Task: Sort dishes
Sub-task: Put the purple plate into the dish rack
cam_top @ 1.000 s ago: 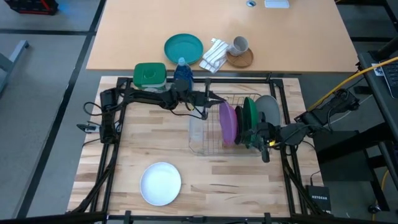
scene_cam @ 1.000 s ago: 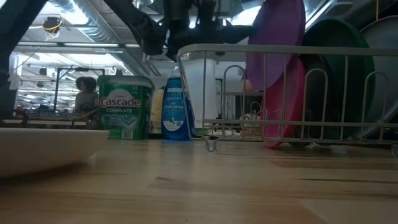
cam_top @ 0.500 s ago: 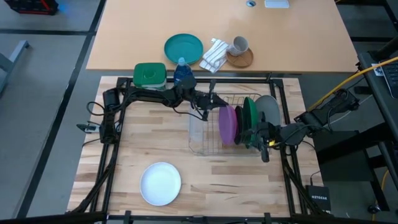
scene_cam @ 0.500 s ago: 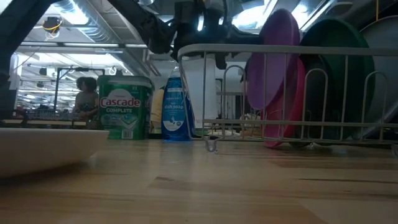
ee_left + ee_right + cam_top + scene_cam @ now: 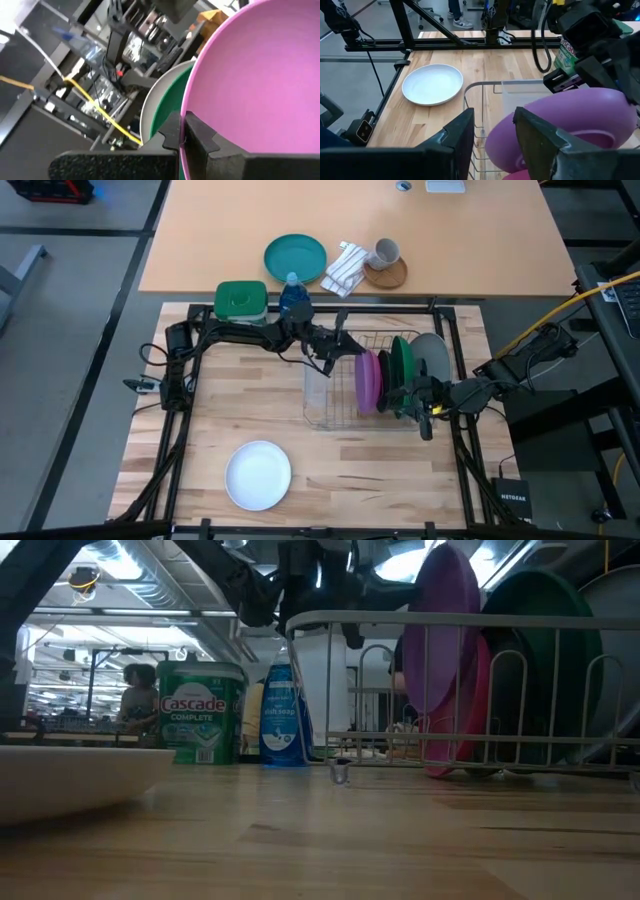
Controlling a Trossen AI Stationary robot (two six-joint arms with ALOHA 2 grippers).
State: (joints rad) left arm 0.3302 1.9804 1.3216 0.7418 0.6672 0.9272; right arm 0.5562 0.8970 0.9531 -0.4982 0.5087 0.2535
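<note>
A wire dish rack (image 5: pixel 330 415) stands at mid-table and holds a magenta plate (image 5: pixel 462 725), a green plate (image 5: pixel 402 365) and a light grey plate (image 5: pixel 430 355), all on edge. My left gripper (image 5: pixel 348 346) reaches in from the left, level, shut on a purple-pink plate (image 5: pixel 366 378) that stands nearly upright in front of the others. My right gripper (image 5: pixel 492 140) hangs open at the rack's right end (image 5: pixel 412 396), touching nothing. A white plate (image 5: pixel 258 474) lies flat on the near left of the table. My left gripper pinches the purple-pink plate's rim (image 5: pixel 186 131) at its far upper edge between its two fingers, one finger on each face. The fingers come level from the table's left. The plate stands on edge with its lower part down inside the rack (image 5: pixel 432 705). Whether it rests on the wires I cannot tell.
A green-lidded tub (image 5: pixel 240 300) and a blue soap bottle (image 5: pixel 292 292) stand at the far edge behind the left arm. A clear cup (image 5: pixel 315 385) sits in the rack's left end. On the far table are a teal plate (image 5: pixel 295 257), a towel (image 5: pixel 345 268) and a mug (image 5: pixel 387 252).
My left gripper has rolled at the wrist and edged toward the rack. The purple-pink plate has tipped from a slant to nearly upright on edge and has come down a little into the rack. The right arm has kept still.
</note>
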